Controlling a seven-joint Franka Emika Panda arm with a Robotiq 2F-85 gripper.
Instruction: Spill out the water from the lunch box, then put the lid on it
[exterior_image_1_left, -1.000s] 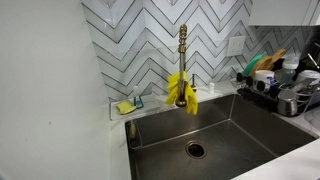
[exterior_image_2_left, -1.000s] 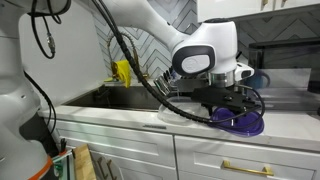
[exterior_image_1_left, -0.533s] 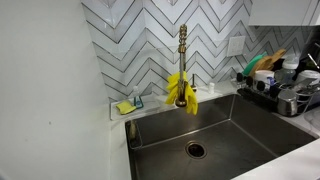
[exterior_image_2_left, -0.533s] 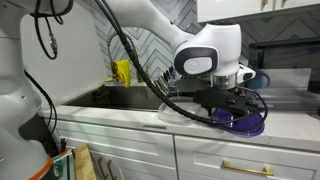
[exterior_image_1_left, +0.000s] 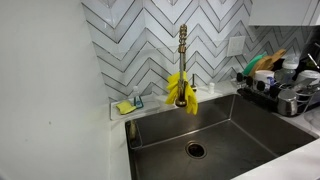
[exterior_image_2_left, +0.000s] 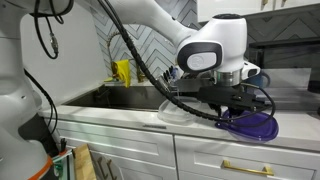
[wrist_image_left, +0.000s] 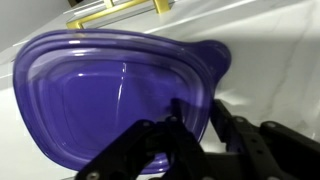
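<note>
The lid (wrist_image_left: 95, 100) is translucent purple with rounded corners and fills the left of the wrist view, over the white counter (wrist_image_left: 285, 50). My gripper (wrist_image_left: 197, 103) stands at its right rim, one dark finger over the purple plastic and one outside the edge, closing on the rim. In an exterior view the lid (exterior_image_2_left: 256, 126) rests under the gripper (exterior_image_2_left: 240, 106), on the counter to the right of the sink. A pale, see-through shape (exterior_image_2_left: 176, 112) beside the sink, half behind the cables, may be the lunch box; I cannot tell for sure.
A steel sink (exterior_image_1_left: 205, 128) lies under a brass faucet (exterior_image_1_left: 183, 45) draped with yellow rubber gloves. A loaded dish rack (exterior_image_1_left: 282, 92) stands at the sink's far side, a sponge (exterior_image_1_left: 125, 107) in the corner. Gold drawer handles (exterior_image_2_left: 248, 168) run below the counter.
The jaws are closing on the lid's rim. The lid still rests on the counter.
</note>
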